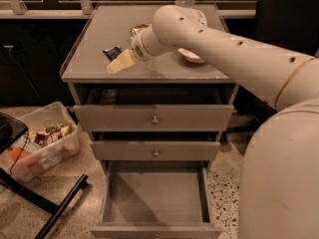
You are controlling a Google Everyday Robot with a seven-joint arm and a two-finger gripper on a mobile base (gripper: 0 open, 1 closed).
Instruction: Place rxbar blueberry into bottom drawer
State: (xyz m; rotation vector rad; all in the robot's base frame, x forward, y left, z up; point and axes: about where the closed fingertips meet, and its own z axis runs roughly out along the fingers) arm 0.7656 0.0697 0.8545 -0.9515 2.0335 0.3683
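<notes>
Rxbar (112, 52) on table (89, 66), not lifted; pincer (121, 61) just beside rxbar, whether it is open or closed cannot be told. Bottom drawer (155, 195), well below rxbar, stands open; pickup and placing remain.

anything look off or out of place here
Nothing spilled or damaged. The bottom drawer stands wide open and bare, while the rxbar blueberry lies askew on the cabinet top, just beside the gripper.
</notes>
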